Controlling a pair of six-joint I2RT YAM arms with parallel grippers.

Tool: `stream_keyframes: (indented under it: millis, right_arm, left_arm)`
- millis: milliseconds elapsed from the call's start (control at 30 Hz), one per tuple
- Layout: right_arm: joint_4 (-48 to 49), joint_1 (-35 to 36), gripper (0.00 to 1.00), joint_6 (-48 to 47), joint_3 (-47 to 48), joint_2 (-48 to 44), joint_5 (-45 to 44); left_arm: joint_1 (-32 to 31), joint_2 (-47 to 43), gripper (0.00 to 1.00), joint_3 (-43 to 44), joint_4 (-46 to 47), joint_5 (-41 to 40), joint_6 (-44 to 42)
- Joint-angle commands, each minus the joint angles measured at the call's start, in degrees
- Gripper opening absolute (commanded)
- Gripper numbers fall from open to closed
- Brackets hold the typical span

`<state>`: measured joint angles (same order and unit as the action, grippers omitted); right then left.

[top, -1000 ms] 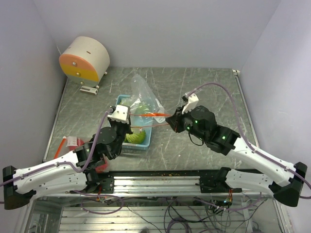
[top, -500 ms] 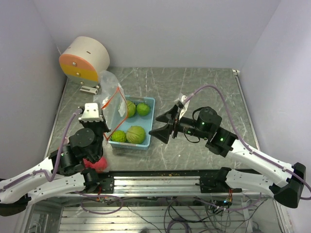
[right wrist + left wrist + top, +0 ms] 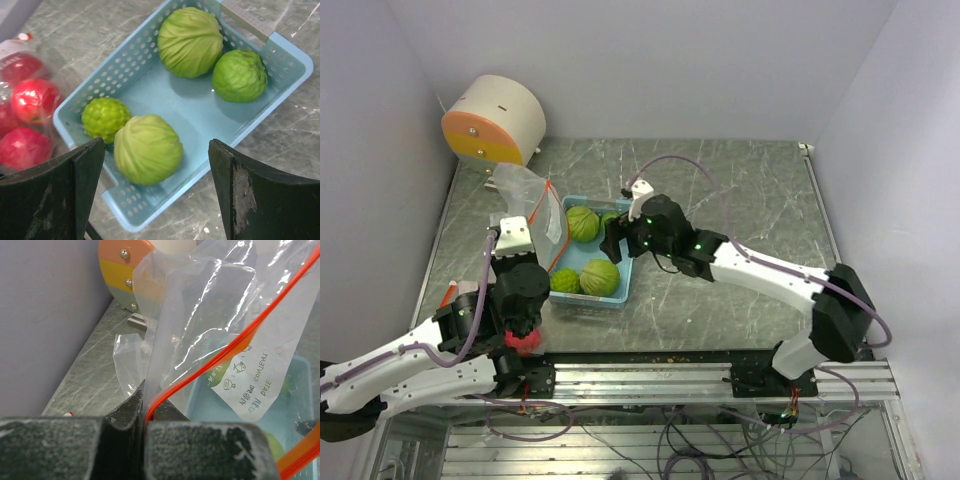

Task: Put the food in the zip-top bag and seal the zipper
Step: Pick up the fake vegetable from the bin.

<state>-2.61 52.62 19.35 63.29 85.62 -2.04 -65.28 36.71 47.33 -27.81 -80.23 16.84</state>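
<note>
The right gripper hangs wide open over the blue tray, with nothing between its fingers. At the tray's 9 o'clock, the closed left gripper pinches the zip-top bag by its zipper. Only the right wrist view shows red balls behind plastic.

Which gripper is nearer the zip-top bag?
Left. The left gripper pinches the bag at its zipper; the right gripper hovers open over the tray, apart from it.
</note>
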Motion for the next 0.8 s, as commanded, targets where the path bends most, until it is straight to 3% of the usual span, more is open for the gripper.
stream_keyframes:
  millis: [0,133,267,333,600,733,767]
  right_arm:
    - [-3.4,0.8,0.85,-1.37,5.98,7.14,-2.35]
    - [-3.06,1.97,0.87,-2.09,7.33,13.36,0.52]
    - [-4.1,2.41,0.99,-3.01,8.33,18.74,2.57]
    - [-5.08,2.56,1.0,-3.97,9.37,20.92,4.61]
    - [-5.91,2.83,1.0,-5.47,10.05,26.05,7.69]
    - [-7.34,2.93,0.92,-5.58,10.29,27.84,8.7]
    - [-7.14,2.94,0.86,-5.51,9.85,27.76,8.69]
  left_arm:
    - [0.26,0.82,0.07,-0.69,-5.03,-3.29,5.76]
    - [0.24,1.02,0.07,-1.63,-4.75,-3.08,6.59]
    - [0.24,-0.09,0.07,-2.18,-3.34,-2.17,5.52]
    - [0.24,-0.95,0.07,-2.76,-1.94,-1.82,4.43]
    - [0.24,-1.99,0.07,-3.95,0.48,-1.01,2.44]
    - [0.23,-1.58,0.07,-3.48,-0.83,-1.08,3.59]
    - [0.24,-1.64,0.07,-3.52,-0.74,-1.03,3.57]
